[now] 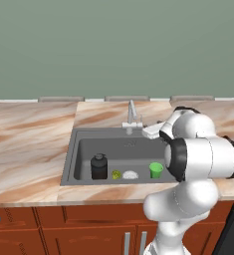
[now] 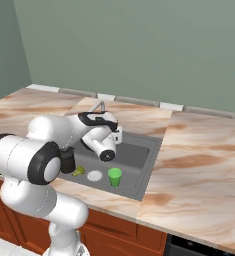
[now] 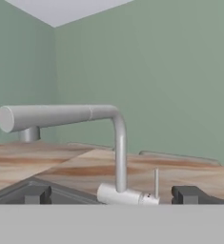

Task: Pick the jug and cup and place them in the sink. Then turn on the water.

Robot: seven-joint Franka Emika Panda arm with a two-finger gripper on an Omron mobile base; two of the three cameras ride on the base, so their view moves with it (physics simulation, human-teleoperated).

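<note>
Jug [image 1: 99, 167] and cup [image 1: 156, 170] stand low in the sink [image 1: 83, 149], frame centre. Pincer [image 3: 111, 194], fingers apart and empty, faces the faucet [image 3: 118, 157]; its thin stiff lever [image 3: 156, 183] probably wants a light sideways nudge.

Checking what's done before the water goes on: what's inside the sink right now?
In the sink: the jug, the green cup, a small yellow-green lump and the white drain. The arm covers the basin's right end.
</note>
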